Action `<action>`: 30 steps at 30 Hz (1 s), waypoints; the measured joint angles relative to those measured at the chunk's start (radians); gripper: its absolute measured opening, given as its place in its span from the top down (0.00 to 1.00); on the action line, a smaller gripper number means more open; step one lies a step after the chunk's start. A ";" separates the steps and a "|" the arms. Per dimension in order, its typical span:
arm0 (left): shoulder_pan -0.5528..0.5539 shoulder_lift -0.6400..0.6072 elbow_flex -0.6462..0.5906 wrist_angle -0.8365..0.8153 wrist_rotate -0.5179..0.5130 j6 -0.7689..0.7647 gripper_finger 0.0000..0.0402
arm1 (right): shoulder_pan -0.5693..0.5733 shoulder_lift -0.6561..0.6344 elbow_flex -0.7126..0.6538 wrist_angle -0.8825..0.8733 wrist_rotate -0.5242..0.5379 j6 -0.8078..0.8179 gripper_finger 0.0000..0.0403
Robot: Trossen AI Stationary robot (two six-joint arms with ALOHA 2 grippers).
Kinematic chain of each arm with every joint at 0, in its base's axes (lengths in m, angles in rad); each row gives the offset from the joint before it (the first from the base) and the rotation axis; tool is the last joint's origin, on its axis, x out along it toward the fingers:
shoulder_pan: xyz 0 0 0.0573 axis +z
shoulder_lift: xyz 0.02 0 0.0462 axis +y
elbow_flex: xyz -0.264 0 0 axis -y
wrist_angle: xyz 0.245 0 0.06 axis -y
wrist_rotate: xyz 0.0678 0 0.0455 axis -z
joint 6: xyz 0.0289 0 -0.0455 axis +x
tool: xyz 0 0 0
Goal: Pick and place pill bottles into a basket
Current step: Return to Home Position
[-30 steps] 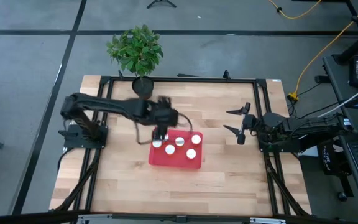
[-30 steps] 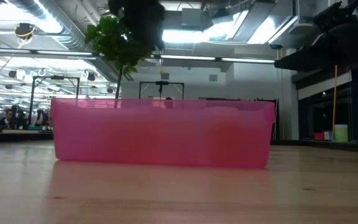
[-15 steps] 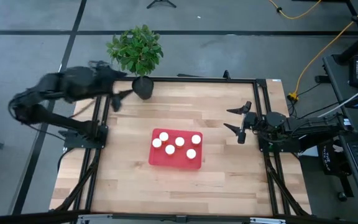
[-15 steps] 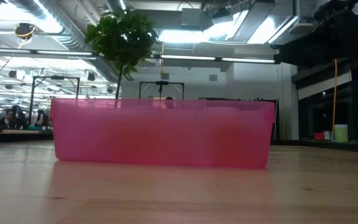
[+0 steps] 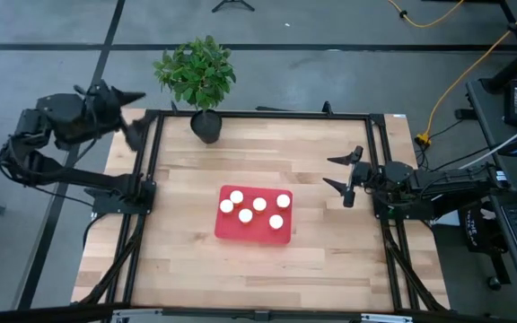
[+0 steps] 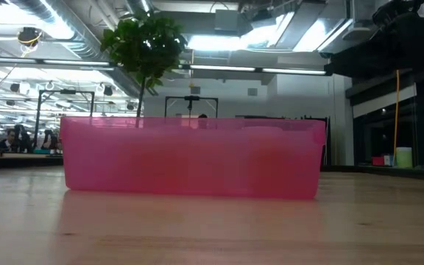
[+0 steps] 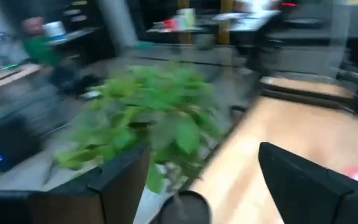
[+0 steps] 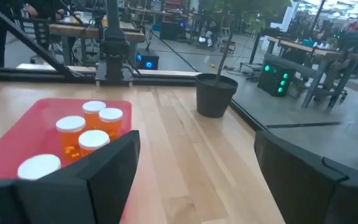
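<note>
Red basket (image 5: 240, 230) held all six pill bottles (image 5: 259, 204) upright, and I saw the left gripper (image 5: 136, 115) spread wide well beyond its far left corner, the right gripper (image 5: 333, 173) equally wide off its right side.

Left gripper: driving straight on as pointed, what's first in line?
Probably the potted plant, its leaves framed between the fingers of the open left gripper; depth unclear. The right gripper rests open at the table's right.

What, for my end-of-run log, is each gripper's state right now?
Left gripper: open, holding nothing.
Right gripper: open, holding nothing.
</note>
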 joint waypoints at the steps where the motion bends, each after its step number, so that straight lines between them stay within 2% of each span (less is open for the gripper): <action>1: -0.001 -0.011 0.000 -0.018 0.047 0.025 0.26 | 0.000 0.000 0.000 0.000 0.000 0.014 0.21; 4: -0.002 -0.042 -0.019 -0.061 0.238 0.096 0.26 | 0.000 0.000 0.000 0.001 0.001 0.060 0.21; 7: -0.002 -0.143 -0.101 -0.054 0.346 0.098 0.26 | 0.000 0.000 0.000 0.001 0.000 0.077 0.21; 9: -0.002 -0.241 -0.172 -0.045 0.381 0.094 0.27 | 0.000 0.000 0.000 0.001 0.000 0.077 0.21; 12: -0.002 -0.397 -0.262 -0.085 0.367 0.078 0.27 | 0.000 0.000 0.000 0.001 0.000 0.078 0.21; 15: -0.001 -0.567 -0.380 -0.063 0.366 -0.113 0.26 | 0.000 0.000 0.000 0.001 0.000 0.079 0.21; 16: 0.000 -0.630 -0.425 -0.015 0.392 -0.143 0.26 | 0.000 0.000 0.000 0.002 0.000 0.079 0.21; 18: -0.001 -0.753 -0.521 0.049 0.543 -0.142 0.26 | 0.000 0.000 0.000 0.002 0.000 0.077 0.21; 20: 0.000 -0.747 -0.575 0.105 0.690 -0.144 0.26 | 0.000 0.000 0.000 0.003 0.000 0.076 0.21; 22: 0.001 -0.730 -0.567 0.033 0.763 -0.136 0.26 | 0.000 0.001 0.000 0.009 0.001 0.077 0.21; 23: 0.000 -0.714 -0.580 0.085 0.803 -0.118 0.27 | 0.000 0.002 0.000 0.012 0.003 0.079 0.21; 24: 0.005 -0.704 -0.608 0.160 0.827 -0.100 0.27 | 0.000 -0.001 0.000 0.015 0.002 0.077 0.21; 26: 0.006 -0.731 -0.693 0.199 0.851 -0.062 0.27 | -0.004 0.002 0.000 0.022 -0.002 0.072 0.21; 29: 0.005 -0.752 -0.777 0.419 0.848 -0.014 0.27 | -0.006 0.002 0.000 0.027 -0.003 0.073 0.21; 30: 0.005 -0.752 -0.808 0.421 0.851 -0.010 0.27 | -0.008 0.001 0.000 0.027 -0.008 0.071 0.21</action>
